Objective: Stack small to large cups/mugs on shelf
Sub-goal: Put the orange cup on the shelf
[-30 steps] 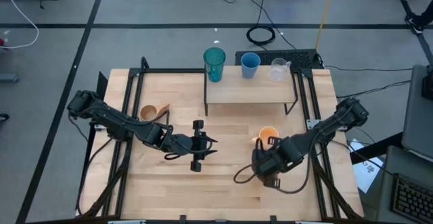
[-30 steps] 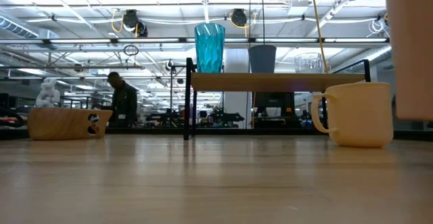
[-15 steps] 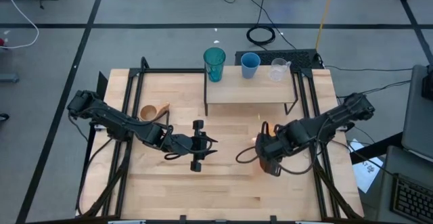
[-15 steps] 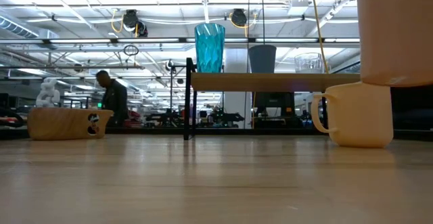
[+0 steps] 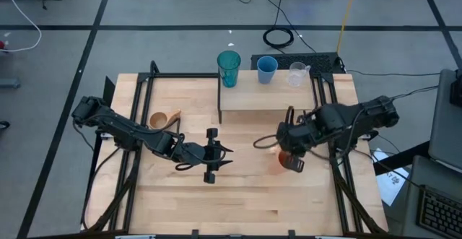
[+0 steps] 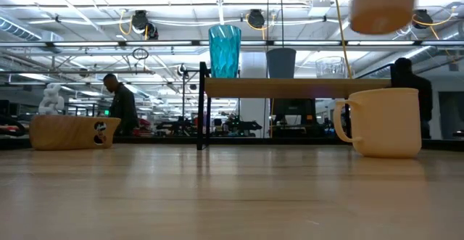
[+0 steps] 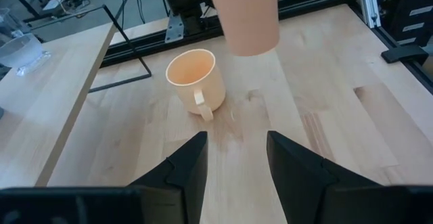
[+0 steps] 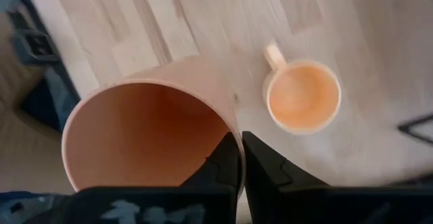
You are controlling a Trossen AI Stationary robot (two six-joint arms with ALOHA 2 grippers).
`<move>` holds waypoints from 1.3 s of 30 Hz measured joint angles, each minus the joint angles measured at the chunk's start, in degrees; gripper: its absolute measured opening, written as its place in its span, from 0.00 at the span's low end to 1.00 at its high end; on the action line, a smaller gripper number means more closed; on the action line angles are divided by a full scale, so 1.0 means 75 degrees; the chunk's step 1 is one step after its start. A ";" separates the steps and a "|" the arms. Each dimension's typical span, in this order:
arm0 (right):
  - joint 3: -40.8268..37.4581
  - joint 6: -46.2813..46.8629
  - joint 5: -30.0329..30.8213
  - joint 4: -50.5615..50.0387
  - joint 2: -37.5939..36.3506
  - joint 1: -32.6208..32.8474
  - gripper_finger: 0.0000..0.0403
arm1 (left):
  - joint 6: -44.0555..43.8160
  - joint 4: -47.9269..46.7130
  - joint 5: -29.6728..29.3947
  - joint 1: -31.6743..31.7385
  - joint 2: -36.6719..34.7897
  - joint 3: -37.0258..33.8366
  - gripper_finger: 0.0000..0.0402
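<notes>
No writing can be read on any vessel; we note only a small dark mark on the side of the brown wooden mug (image 6: 71, 132), which stands on the table at the left, behind the left arm. Nearest the table's front, the left gripper (image 5: 214, 154) waits mid-table, its fingers (image 7: 184, 171) partly apart and holding nothing. The right gripper (image 5: 291, 149), fingers pinched on the rim, carries the orange cup (image 8: 145, 126). A second ago this cup hung low at the right, beside the orange handled mug (image 6: 380, 122); half a second ago it hung right over the mug; now we see it lifted clear above the mug, higher than the shelf top in the low view (image 6: 382, 6). The right arm has swung inward toward the shelf, while the left arm has not moved. In the background a person (image 6: 119, 107) has shifted slightly. Farther back the shelf (image 5: 267, 99) bears, from left to right in the high view, the teal tumbler (image 5: 229, 68), the blue cup (image 5: 266, 69) and the clear handled cup (image 5: 297, 74), all upright, well apart from the gripper
</notes>
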 joint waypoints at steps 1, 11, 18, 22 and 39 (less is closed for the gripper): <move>0.0128 -0.0110 -0.0001 0.0020 0.0003 -0.0069 0.00 | 0.0000 0.0000 0.0003 0.0000 0.0001 0.0000 0.38; 0.1174 -0.1113 -0.0015 0.0006 -0.0004 -0.0773 0.00 | 0.0000 -0.0003 0.0003 0.0000 0.0001 0.0000 0.38; 0.1562 -0.1555 -0.0017 0.0003 0.0000 -0.1083 0.00 | 0.0000 -0.0006 0.0003 0.0000 0.0001 0.0000 0.38; 0.1596 -0.1651 0.0000 -0.0004 -0.0004 -0.1146 0.00 | -0.0005 -0.0029 0.0003 0.0000 0.0001 0.0000 0.38; 0.1595 -0.2481 0.1641 0.0003 0.0000 -0.0920 0.00 | -0.0003 -0.0050 -0.0001 -0.0009 0.0001 0.0000 0.38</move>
